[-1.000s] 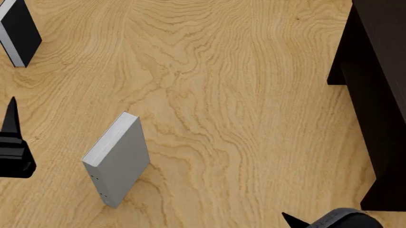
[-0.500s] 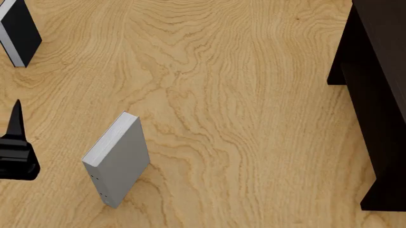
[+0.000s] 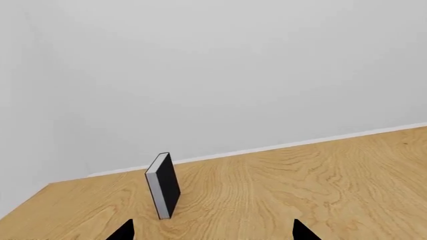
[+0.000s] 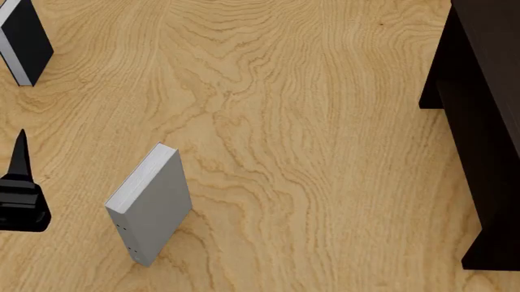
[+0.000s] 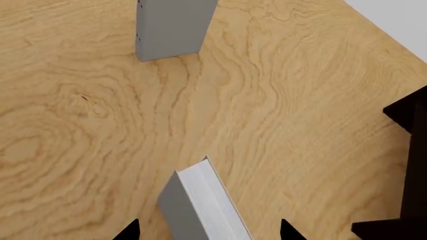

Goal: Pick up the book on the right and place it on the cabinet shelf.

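Note:
The book (image 5: pixel 200 207), plain light grey with white page edges, stands on the wooden floor in the right wrist view. My right gripper (image 5: pixel 208 233) is open, with one black fingertip on each side of the book and a gap to both. Neither this book nor the right gripper shows in the head view. The very dark cabinet (image 4: pixel 488 91) fills the right edge of the head view, and its corner (image 5: pixel 415 115) also shows past the book. My left gripper (image 3: pixel 213 233) is open over bare floor at the head view's left edge (image 4: pixel 19 182).
A grey book with small dark dots on its spine (image 4: pixel 150 204) stands centre-left, and also shows beyond the held-between book (image 5: pixel 170 25). A black-covered book (image 4: pixel 24 39) stands at the far left, upright ahead of the left gripper (image 3: pixel 163 185). A white wall rises behind it.
The right gripper's dark tip at the head view's bottom edge has dropped out of view. The left gripper has shifted slightly. The books have not moved.

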`<state>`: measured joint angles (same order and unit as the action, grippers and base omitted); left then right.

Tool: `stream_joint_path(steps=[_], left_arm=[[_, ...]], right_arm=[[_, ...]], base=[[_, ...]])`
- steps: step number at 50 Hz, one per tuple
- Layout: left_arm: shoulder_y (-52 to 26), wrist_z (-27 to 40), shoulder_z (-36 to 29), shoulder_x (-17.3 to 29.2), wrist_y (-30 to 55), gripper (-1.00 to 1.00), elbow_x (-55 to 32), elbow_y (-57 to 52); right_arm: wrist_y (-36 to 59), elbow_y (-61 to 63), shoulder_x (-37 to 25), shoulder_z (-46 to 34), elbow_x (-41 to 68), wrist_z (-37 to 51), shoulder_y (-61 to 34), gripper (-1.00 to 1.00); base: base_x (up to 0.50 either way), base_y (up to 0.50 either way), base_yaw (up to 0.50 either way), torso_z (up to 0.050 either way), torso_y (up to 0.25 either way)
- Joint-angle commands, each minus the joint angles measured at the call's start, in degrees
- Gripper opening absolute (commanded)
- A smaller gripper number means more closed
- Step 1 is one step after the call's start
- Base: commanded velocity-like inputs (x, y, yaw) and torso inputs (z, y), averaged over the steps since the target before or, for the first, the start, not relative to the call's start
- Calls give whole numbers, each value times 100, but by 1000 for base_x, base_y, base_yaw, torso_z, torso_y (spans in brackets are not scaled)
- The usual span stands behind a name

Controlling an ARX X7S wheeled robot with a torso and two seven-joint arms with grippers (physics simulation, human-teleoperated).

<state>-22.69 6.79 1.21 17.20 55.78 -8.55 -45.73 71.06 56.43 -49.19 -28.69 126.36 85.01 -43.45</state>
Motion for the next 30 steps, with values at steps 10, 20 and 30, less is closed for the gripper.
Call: stream_joint_path(steps=[10, 20, 30], left_arm=[[33, 56, -39, 17, -80, 100, -9, 54], [30, 81, -47, 17, -117, 100, -22, 74], [39, 102, -38, 42, -147, 100, -31, 63]], right_arm=[[583, -653, 70, -104, -656, -754, -45, 100], [997, -1003, 238, 38, -1303, -1402, 170, 100], [1184, -1268, 365, 315, -1960, -2174, 440, 100]], base=[[0, 0, 0, 0, 0], [0, 0, 0, 0, 0], [0, 0, 0, 0, 0]])
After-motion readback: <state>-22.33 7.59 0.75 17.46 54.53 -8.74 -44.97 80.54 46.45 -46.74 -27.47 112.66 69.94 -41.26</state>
